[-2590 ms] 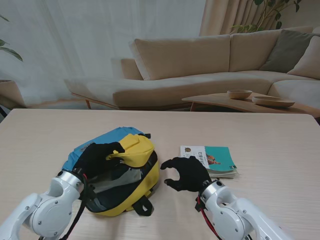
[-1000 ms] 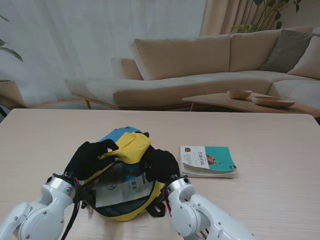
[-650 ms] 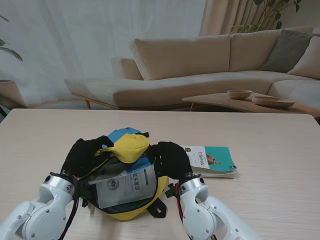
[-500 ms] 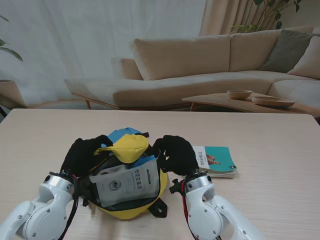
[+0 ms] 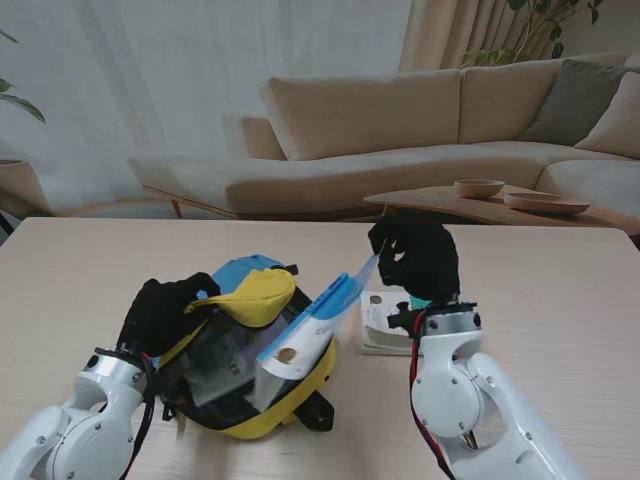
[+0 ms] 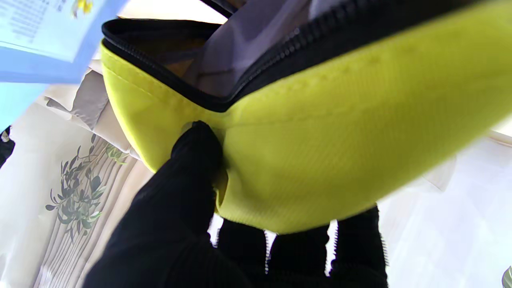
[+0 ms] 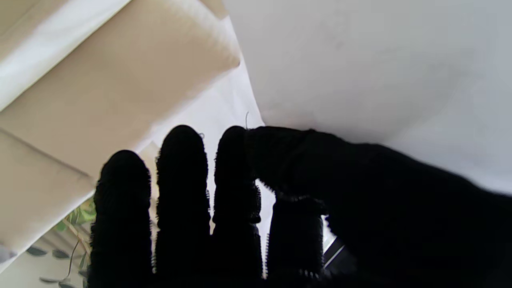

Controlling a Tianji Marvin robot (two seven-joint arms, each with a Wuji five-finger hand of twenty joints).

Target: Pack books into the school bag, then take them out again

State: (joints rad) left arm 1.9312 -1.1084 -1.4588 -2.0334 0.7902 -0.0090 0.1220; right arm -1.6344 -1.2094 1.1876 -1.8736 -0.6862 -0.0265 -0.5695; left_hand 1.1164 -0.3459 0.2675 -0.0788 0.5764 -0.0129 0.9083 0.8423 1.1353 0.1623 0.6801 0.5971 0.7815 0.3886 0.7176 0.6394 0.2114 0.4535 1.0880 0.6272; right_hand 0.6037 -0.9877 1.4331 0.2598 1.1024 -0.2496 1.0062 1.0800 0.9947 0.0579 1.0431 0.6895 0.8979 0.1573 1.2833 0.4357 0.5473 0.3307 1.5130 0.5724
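Near the desk's (image 5: 560,290) near-left part lies the school bag (image 5: 250,395), yellow with a blue back panel, its mouth open toward me. From the stand's view the left hand (image 5: 165,312) grips the yellow flap (image 5: 258,295) and holds it raised over the opening; the left wrist view adds what the stand cannot show, the thumb (image 6: 192,168) pressed on one face of the yellow flap (image 6: 320,152) with the other fingers behind it, and the black zipper (image 6: 256,76) running along the flap's edge.

A blue book (image 5: 315,325) stands tilted, its lower end in the bag's mouth and its upper corner pinched by the right hand (image 5: 415,255), which is raised above the desk. Its long axis runs from the bag up and to the right, away from me. The right wrist view shows a pale sheet (image 7: 380,80) of that book across the thumb (image 7: 320,160), with four fingers stretched along it; the bag is out of that view.

A second book (image 5: 385,325) lies flat on the desk just right of the bag, mostly hidden behind the right wrist. Beyond the desk's far edge stand a beige sofa (image 5: 400,130) and a low table with two bowls (image 5: 478,187).
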